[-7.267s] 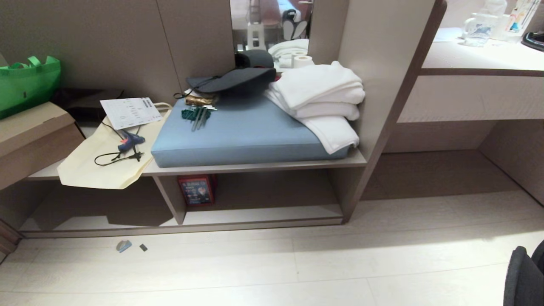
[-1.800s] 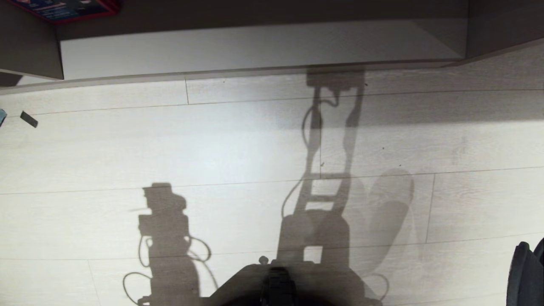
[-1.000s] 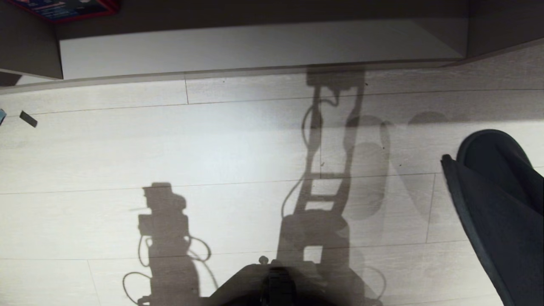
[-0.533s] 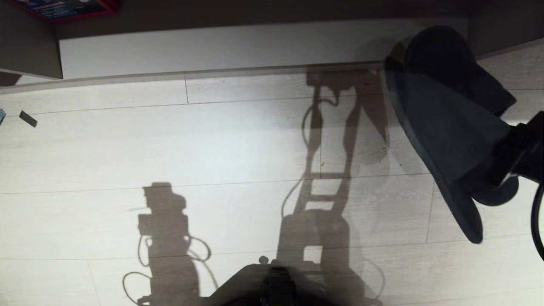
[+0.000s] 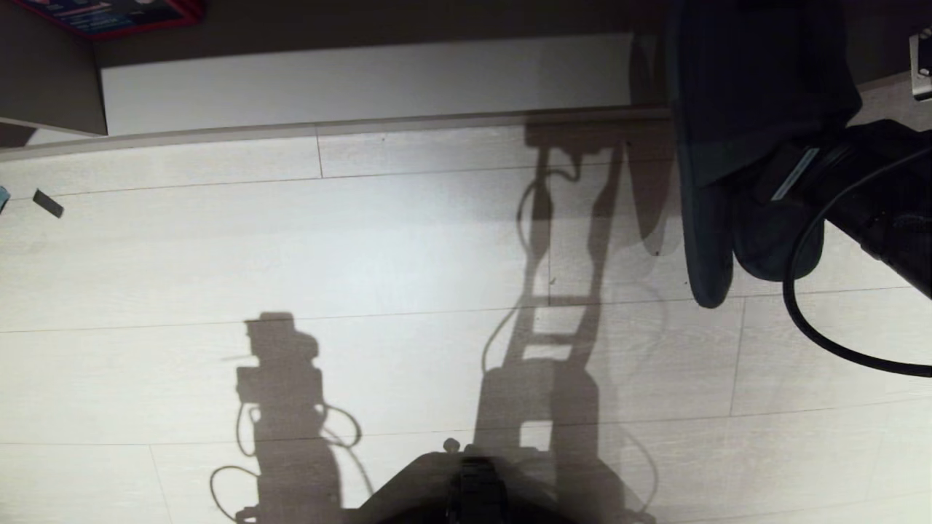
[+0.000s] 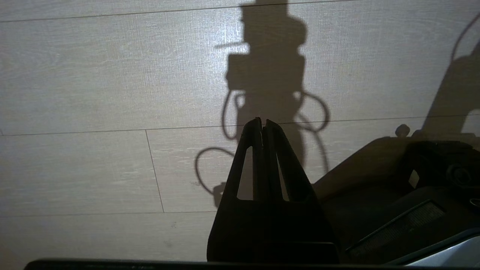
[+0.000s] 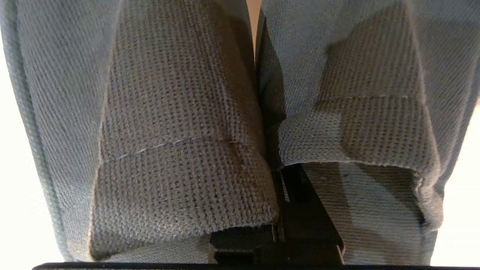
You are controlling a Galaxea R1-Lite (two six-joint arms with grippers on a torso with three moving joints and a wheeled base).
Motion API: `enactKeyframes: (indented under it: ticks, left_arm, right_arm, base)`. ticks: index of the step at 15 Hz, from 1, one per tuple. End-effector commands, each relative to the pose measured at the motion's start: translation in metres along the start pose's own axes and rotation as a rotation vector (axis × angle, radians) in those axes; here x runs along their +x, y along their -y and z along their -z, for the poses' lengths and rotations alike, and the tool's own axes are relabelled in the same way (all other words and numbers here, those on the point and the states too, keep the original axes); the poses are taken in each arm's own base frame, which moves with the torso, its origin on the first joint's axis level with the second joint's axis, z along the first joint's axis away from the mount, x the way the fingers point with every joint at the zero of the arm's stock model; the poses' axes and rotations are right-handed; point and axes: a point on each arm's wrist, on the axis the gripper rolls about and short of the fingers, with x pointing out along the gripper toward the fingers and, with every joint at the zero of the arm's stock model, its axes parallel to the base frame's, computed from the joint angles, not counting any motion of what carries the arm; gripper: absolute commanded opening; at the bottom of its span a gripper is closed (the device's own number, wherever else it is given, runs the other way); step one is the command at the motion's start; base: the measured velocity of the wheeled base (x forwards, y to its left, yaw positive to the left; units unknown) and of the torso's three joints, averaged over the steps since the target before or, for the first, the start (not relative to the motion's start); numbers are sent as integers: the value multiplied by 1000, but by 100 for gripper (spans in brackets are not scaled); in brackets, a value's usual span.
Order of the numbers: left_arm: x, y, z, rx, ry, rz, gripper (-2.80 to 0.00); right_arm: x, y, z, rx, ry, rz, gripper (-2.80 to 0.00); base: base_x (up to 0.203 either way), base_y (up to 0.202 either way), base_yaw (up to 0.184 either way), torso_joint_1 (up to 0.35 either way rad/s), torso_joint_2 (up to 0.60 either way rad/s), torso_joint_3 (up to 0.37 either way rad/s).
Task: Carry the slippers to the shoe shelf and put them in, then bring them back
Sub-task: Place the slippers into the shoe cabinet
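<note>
The dark grey-blue slippers [image 5: 757, 94] hang side by side at the upper right of the head view, heels over the floor and toes over the right end of the shoe shelf [image 5: 364, 80]. My right gripper [image 5: 779, 182] is shut on the slippers' inner edges. In the right wrist view its black fingers run up between the left slipper [image 7: 180, 112] and the right slipper [image 7: 360, 75], and the tips are hidden in the fabric. My left gripper [image 6: 262, 122] is shut and empty, parked over bare floor.
A red-edged box [image 5: 109, 11] sits in the shelf's right compartment beside a divider panel [image 5: 44, 87]. A small dark scrap [image 5: 49, 204] lies on the pale plank floor. My base [image 5: 473, 487] is at the bottom edge, and a black cable [image 5: 815, 313] loops under the right arm.
The right arm has swung the slippers from the lower right edge forward and down to the shelf's right end. The left arm and the view have stayed still over the last second.
</note>
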Motion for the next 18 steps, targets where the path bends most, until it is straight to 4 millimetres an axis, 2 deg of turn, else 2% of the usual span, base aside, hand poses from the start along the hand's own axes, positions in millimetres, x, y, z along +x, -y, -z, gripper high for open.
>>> enactKeyframes:
  ticks: [1, 6, 12, 18]
  left_arm:
    - [0, 0, 0, -1, -1, 0, -280]
    - [0, 0, 0, -1, 0, -1, -280]
    - [0, 0, 0, -4, -1, -2, -280]
    - [0, 0, 0, -4, 0, -2, -280]
  right_arm:
    - [13, 0, 7, -3, 2, 2, -280]
    - [52, 0, -8, -7, 72, -33, -280]
    - [81, 9, -28, -48, 129, -45, -280]
    - [105, 8, -40, -106, 194, -90, -280]
  base:
    - [0, 0, 0, 0, 0, 0]
    - [0, 0, 0, 0, 0, 0]
    - [0, 0, 0, 0, 0, 0]
    - [0, 0, 0, 0, 0, 0]
